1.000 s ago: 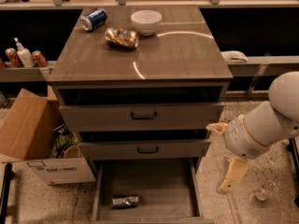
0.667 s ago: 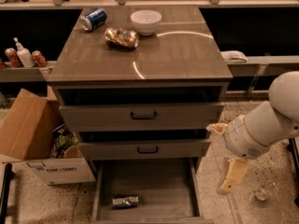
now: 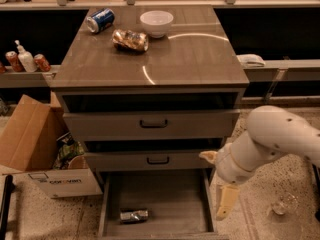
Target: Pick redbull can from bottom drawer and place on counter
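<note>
A speckled floor (image 3: 270, 224) runs under a grey cabinet whose glossy surface (image 3: 200, 59) catches curved light reflections. Behind it a long pale ledge (image 3: 175, 3) crosses the room. The bottom drawer (image 3: 170, 199) stands pulled out below two drawer fronts (image 3: 200, 125) with black handles. The white arm (image 3: 275, 139) reaches in from the right, its end effector (image 3: 224, 194) hanging just beside the drawer's right wall and gripping nothing visible. It is wide open. An open cardboard box (image 3: 30, 139) sits at the left. On the surface are a white bowl (image 3: 156, 23), a blue soda can (image 3: 100, 20) on its side and a crumpled gold can. The redbull can (image 3: 134, 215) lies on the drawer floor, front left.
</note>
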### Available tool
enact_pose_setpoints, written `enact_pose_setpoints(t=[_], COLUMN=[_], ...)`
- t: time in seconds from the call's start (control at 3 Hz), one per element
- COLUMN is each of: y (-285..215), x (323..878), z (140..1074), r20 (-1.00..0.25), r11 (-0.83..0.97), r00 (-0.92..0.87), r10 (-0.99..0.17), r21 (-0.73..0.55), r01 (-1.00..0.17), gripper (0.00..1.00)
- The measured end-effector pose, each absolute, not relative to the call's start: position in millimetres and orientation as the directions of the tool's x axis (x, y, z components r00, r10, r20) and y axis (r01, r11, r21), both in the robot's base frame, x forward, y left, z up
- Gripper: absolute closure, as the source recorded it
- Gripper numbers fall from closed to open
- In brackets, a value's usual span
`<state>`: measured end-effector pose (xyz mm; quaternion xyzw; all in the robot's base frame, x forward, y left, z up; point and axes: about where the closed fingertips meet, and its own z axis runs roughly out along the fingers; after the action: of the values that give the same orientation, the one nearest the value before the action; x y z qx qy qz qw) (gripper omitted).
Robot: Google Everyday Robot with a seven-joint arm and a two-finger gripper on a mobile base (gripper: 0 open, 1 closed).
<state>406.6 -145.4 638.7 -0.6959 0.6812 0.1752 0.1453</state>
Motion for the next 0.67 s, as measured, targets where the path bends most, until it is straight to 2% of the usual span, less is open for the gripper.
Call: enact_pose_setpoints(t=[0.67], y=[-86], x=[408], z=[518], r20=[-0.533], r11=[-0.093], r00=[0.005], r10=[-0.846], r21=[0.140], r01=[-0.986], gripper=[0.00])
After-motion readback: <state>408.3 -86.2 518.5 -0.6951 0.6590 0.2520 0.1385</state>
